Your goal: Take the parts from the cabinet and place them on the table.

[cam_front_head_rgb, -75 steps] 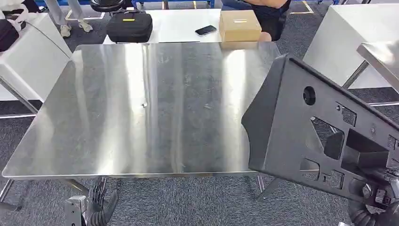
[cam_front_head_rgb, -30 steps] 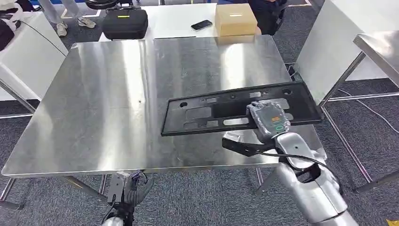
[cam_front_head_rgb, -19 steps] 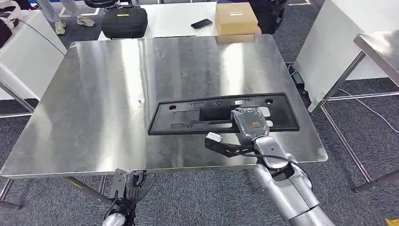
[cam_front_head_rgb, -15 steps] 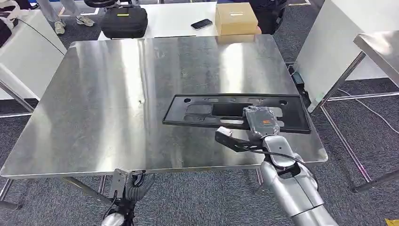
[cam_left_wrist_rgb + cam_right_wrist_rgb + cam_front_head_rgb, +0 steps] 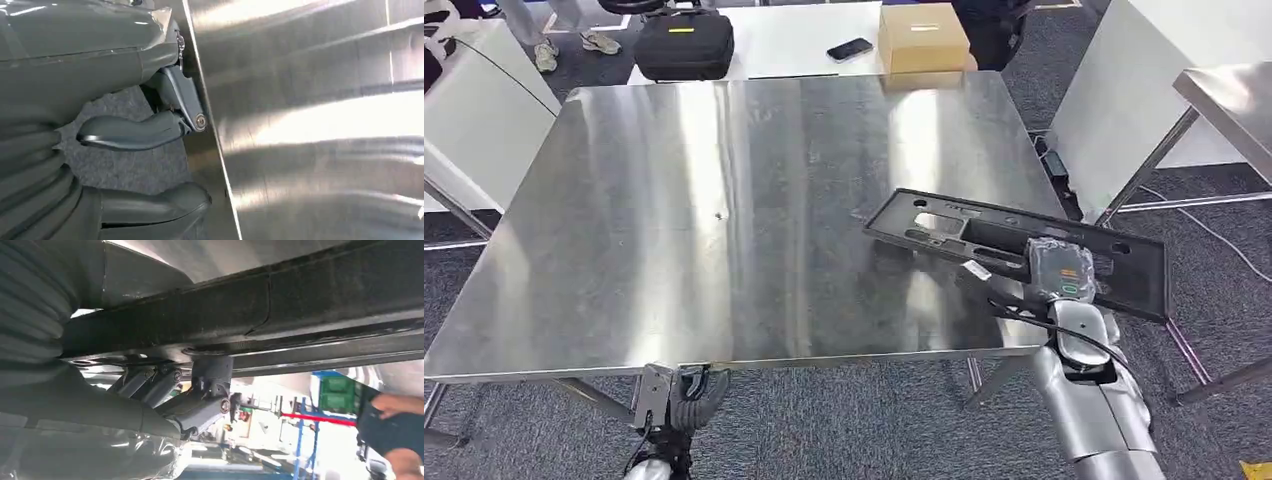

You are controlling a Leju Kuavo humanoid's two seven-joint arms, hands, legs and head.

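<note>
panel (image 5: 984, 232) swung rightward, right hand (image 5: 1056, 272) gripping

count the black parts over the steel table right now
1: a long black panel, held by the right hand, lies over the steel table's near right corner, one end jutting past the table's right edge. None other shows.

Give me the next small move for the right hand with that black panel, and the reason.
Probably shift the black panel inward over the steel table before lowering it: the right hand grips it tilted, with its outer end hanging past the table's right edge.
</note>
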